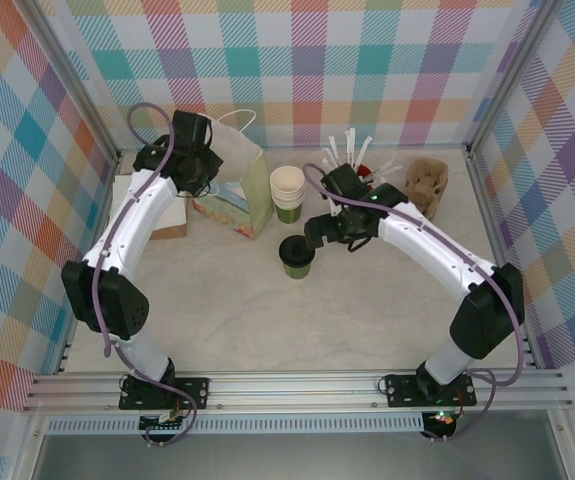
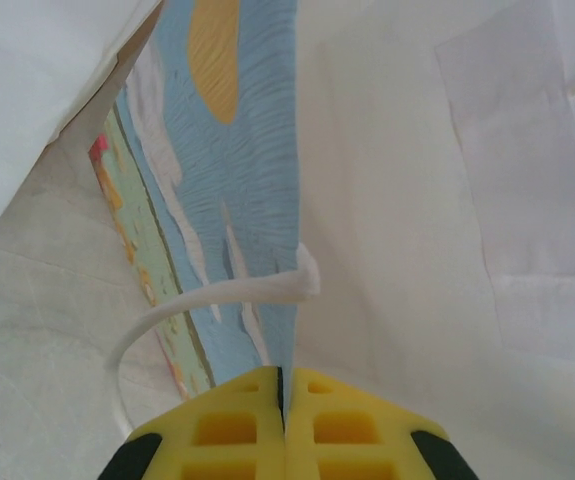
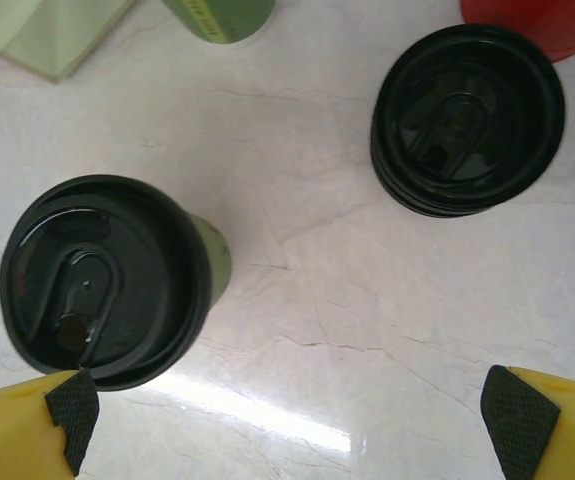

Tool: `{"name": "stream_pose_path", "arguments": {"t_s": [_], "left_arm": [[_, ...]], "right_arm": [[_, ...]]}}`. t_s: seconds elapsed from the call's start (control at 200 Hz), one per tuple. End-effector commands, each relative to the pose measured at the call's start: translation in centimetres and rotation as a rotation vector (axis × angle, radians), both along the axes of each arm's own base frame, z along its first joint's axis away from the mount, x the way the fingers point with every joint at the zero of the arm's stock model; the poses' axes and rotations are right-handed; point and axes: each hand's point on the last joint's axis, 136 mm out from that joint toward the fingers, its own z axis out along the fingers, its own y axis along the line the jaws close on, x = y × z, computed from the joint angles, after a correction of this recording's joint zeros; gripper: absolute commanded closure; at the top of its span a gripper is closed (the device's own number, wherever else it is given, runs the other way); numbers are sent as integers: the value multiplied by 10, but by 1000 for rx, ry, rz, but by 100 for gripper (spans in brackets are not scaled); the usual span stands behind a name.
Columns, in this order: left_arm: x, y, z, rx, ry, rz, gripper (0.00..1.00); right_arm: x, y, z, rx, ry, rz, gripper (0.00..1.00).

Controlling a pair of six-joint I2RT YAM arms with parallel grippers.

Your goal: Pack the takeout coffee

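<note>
The takeout coffee (image 1: 296, 256), a small green cup with a black lid, stands upright on the table in front of the gift bag (image 1: 237, 195). My right gripper (image 1: 319, 236) hovers just right of it, open. In the right wrist view the coffee (image 3: 102, 280) sits by the left fingertip (image 3: 72, 405), outside the wide gap of the gripper (image 3: 292, 420). My left gripper (image 1: 210, 178) is shut on the bag's top edge. In the left wrist view the gripper (image 2: 282, 375) pinches the bag wall (image 2: 237, 180), with a white handle (image 2: 197, 300) looping beside it.
A stack of lidless green cups (image 1: 288, 195) stands beside the bag. A stack of black lids (image 3: 467, 115) lies right of the coffee, near a red holder (image 1: 359, 172) of white stirrers. A brown cup carrier (image 1: 427, 185) sits at back right, a flat box (image 1: 167, 222) at left.
</note>
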Motion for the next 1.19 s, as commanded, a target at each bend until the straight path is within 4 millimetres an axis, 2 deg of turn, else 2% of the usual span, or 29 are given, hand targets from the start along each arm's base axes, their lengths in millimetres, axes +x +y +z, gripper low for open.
{"name": "stream_pose_path", "arguments": {"t_s": [0.0,0.2,0.415,0.565,0.705,0.885,1.05,1.19], "left_arm": [[-15,14,33,38,-70,-8,99],[-34,26,53,112,-108,-38,100],[-64,43,67,206,-133,-56,100],[-86,36,73,220,-159,-173,99],[-108,26,68,208,-137,-290,99],[-130,18,54,176,-72,-370,99],[-139,8,37,127,-33,-418,99],[-140,-2,24,78,-5,-450,99]], "right_arm": [[-2,-12,8,33,0,-13,0],[12,-48,22,135,-6,-120,0],[30,-111,29,190,-30,-306,0],[43,-158,29,197,-48,-439,0],[55,-190,26,253,-60,-526,0],[68,-225,8,285,-48,-621,2],[81,-244,-7,335,-46,-662,8],[92,-250,-19,343,-31,-662,14]]}}
